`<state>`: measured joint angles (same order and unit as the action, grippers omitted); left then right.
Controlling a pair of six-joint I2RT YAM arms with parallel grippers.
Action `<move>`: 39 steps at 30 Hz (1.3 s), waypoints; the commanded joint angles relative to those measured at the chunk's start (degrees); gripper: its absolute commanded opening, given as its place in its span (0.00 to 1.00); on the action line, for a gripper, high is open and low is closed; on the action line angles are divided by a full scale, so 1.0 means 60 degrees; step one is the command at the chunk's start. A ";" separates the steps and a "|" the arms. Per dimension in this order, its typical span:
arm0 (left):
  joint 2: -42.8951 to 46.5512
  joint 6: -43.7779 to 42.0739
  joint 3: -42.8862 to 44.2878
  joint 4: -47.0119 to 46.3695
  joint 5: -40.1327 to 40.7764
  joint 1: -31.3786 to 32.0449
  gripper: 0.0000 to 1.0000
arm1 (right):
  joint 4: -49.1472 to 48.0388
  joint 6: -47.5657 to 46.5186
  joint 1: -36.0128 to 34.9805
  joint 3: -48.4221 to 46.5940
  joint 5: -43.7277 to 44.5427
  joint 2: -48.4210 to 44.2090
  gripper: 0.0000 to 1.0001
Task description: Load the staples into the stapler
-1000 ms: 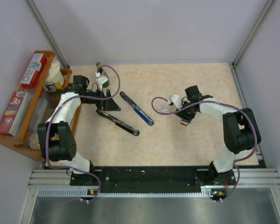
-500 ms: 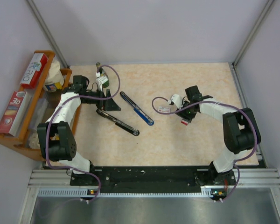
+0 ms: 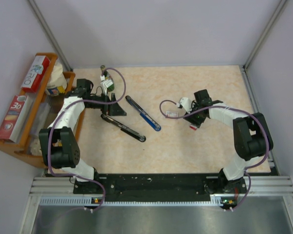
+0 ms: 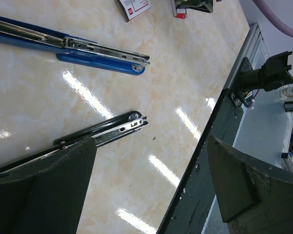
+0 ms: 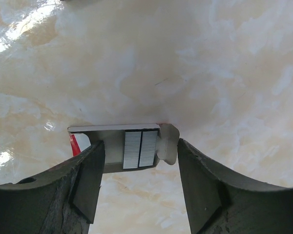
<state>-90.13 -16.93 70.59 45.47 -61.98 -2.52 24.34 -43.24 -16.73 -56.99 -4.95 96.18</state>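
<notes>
Both arms folded inward, only the right reaching low, one claw spread, the other part open.

The left arm rises from its base, doubles back at the elbow and runs up the left side, its wrist turned toward the middle. The left claw points right and slightly toward the bases, and in the left wrist view its two dark fingers stand wide apart. The right arm bends at its elbow near the right edge, its white forearm stretching left. The right claw is tipped downward; in the right wrist view its fingers are part open over the staples tray.
</notes>
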 commanded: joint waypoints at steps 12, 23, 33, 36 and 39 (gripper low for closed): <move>0.0168 -0.0269 -0.0061 -0.0123 -0.0276 0.0011 0.99 | -0.0438 0.0191 0.0079 0.0065 0.0079 -0.0238 0.63; 0.0153 -0.0284 -0.0075 -0.0108 -0.0320 0.0025 0.99 | -0.0569 0.0073 0.0078 0.0314 -0.0508 -0.0767 0.56; 0.0124 -0.0343 -0.0017 -0.0050 -0.0277 0.0025 0.99 | -0.0702 0.0059 0.0079 0.0563 -0.0683 -0.1118 0.56; 0.0168 -0.0372 -0.0016 -0.0049 -0.0145 0.0025 0.99 | -0.0512 -0.0014 0.0078 0.0592 -0.0888 -0.1162 0.56; 0.0241 -0.0416 0.0042 0.0009 -0.0028 0.0025 0.99 | -0.0395 -0.0058 0.0064 0.0592 -0.0991 -0.1118 0.56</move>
<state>-90.13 -17.76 70.54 45.50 -61.91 -2.52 21.78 -42.92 -16.69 -53.63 -8.34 91.83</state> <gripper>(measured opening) 0.987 0.560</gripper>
